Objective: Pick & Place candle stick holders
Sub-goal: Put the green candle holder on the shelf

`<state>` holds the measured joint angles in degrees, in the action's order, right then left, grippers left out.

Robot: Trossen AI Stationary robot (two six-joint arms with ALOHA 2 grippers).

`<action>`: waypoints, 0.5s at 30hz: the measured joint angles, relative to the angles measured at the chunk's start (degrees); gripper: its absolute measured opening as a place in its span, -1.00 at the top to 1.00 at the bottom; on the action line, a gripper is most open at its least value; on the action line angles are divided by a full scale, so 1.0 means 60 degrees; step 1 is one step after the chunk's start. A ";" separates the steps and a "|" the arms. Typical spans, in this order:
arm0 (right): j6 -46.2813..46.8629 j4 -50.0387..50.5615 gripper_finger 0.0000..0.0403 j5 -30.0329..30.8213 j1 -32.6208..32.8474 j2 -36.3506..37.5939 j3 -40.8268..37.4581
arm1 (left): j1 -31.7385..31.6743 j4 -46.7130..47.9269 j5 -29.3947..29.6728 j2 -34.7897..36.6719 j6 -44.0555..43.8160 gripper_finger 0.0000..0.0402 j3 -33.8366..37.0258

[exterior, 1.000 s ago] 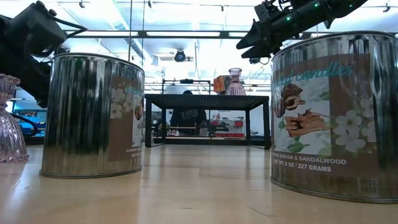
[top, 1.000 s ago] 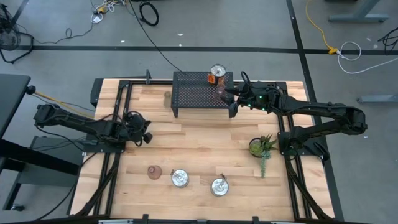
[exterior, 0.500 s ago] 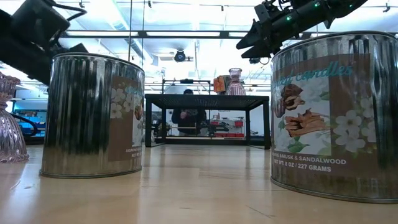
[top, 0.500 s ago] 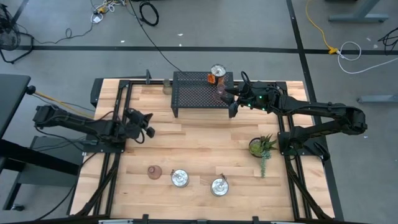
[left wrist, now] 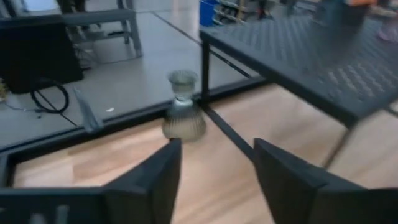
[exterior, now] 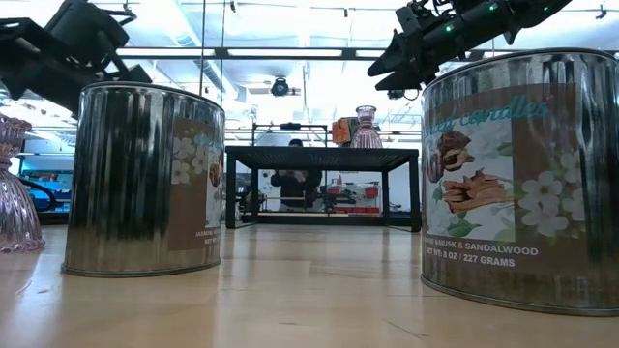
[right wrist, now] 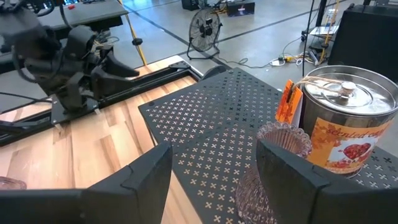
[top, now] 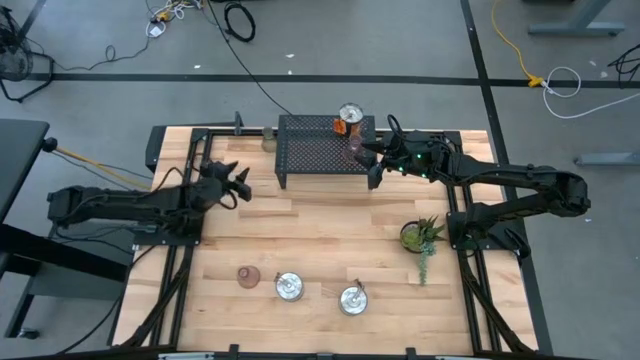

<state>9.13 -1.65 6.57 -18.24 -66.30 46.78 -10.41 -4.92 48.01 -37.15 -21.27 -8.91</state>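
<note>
Holder (left wrist: 184, 114) just beyond left gripper (left wrist: 214, 171)

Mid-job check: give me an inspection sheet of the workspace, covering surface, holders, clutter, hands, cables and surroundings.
Surface: wooden table with black perforated rack.
Job's things: pink holder on table; pink holder on rack; pale green holder beside rack leg.
Clutter: two silvery tins, orange tin on rack, potted plant.
Hands: left hand open, facing green holder; right hand open near rack holder.
Cables: floor cables.
Surroundings: person behind rack.

Bright overhead light; left wrist view motion-blurred, others sharp.
</note>
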 joint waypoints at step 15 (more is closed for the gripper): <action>-0.0104 -0.0557 -0.15 0.0006 0.0338 0.0000 0.0000 | -0.2863 -0.2707 -0.2426 -0.1995 -0.0663 -0.48 -0.0004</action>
<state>8.50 -4.99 6.61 -16.21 -66.30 46.78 -27.59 -21.16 33.46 -49.12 -25.25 -8.93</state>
